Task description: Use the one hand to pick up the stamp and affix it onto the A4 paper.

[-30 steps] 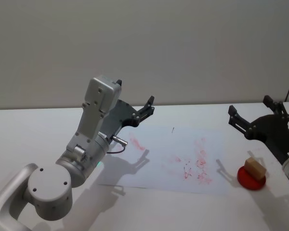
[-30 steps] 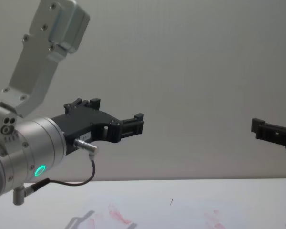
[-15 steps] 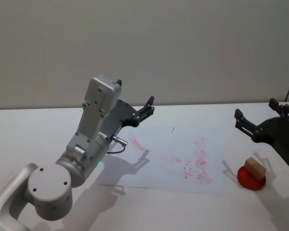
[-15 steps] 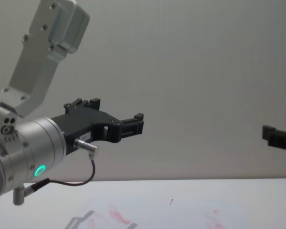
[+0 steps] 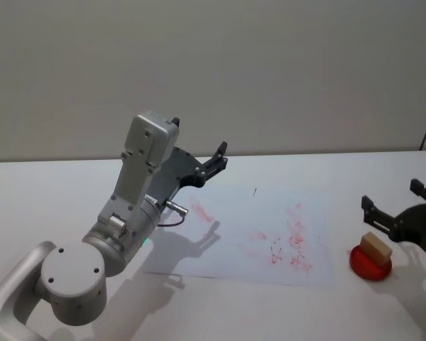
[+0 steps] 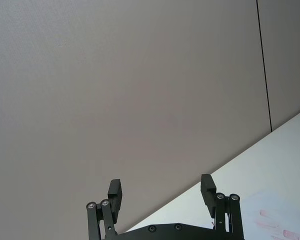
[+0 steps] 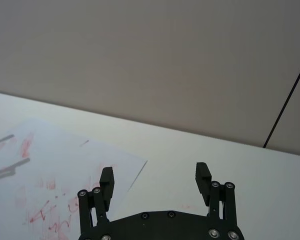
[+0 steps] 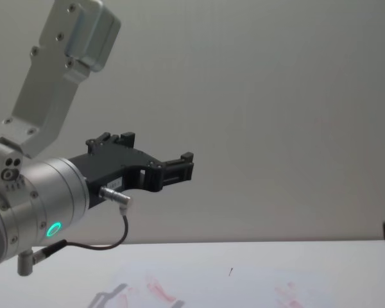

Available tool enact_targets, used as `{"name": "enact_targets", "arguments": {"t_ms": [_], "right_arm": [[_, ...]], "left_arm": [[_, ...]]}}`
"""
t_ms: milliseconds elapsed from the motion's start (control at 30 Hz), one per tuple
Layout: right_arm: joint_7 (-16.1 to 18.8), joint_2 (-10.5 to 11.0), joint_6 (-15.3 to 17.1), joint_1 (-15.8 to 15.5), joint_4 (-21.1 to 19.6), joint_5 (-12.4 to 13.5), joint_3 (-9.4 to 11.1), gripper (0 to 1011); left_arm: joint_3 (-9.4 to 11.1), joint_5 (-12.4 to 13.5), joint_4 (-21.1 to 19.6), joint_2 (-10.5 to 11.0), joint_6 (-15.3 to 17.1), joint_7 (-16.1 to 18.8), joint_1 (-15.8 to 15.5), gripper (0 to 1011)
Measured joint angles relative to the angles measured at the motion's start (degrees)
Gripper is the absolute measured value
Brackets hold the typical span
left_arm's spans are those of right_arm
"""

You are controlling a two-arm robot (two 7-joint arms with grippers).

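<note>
Fingers [image 7: 107, 184] of the right gripper [image 5: 392, 197] were spread wide and held nothing. It hovered close to the stamp [image 5: 375, 246] without touching it. The stamp lay on a round red ink pad [image 5: 369, 268] on the table [image 5: 50, 192], just beside the right edge of the paper [image 5: 234, 220]. To pick it up well, I think the gripper should come down straight, with one finger on each side of the wooden block, and close only when centred. The left gripper [image 5: 220, 156], also open and empty, was raised near the paper's far left corner, well apart. Nothing stood between stamp and sheet.
</note>
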Motion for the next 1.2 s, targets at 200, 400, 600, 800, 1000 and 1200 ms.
{"name": "enact_targets", "arguments": {"t_ms": [200, 400, 600, 800, 1000, 1200], "right_arm": [[1.07, 1.29, 2.77, -1.09, -0.39, -0.22, 0.33, 1001], [2.36, 1.9, 5.01, -1.35, -0.38, -1.23, 0.32, 1001], [3.65, 2.0, 6.98, -1.11, 0.16, -2.55, -0.05, 1001], [4.53, 1.9, 8.32, -0.73, 0.75, -3.71, -0.41, 1001], [5.35, 1.56, 9.51, -0.14, 1.7, -4.85, -0.82, 1001], [6.13, 0.99, 10.45, 0.7, 2.89, -6.0, -1.28, 1001]], "left_arm": [[0.0, 0.0, 0.0, 0.0, 0.0, 0.0, 0.0, 1001], [0.0, 0.0, 0.0, 0.0, 0.0, 0.0, 0.0, 1001], [0.0, 0.0, 0.0, 0.0, 0.0, 0.0, 0.0, 1001], [0.0, 0.0, 0.0, 0.0, 0.0, 0.0, 0.0, 1001], [0.0, 0.0, 0.0, 0.0, 0.0, 0.0, 0.0, 1001], [0.0, 0.0, 0.0, 0.0, 0.0, 0.0, 0.0, 1001]]}}
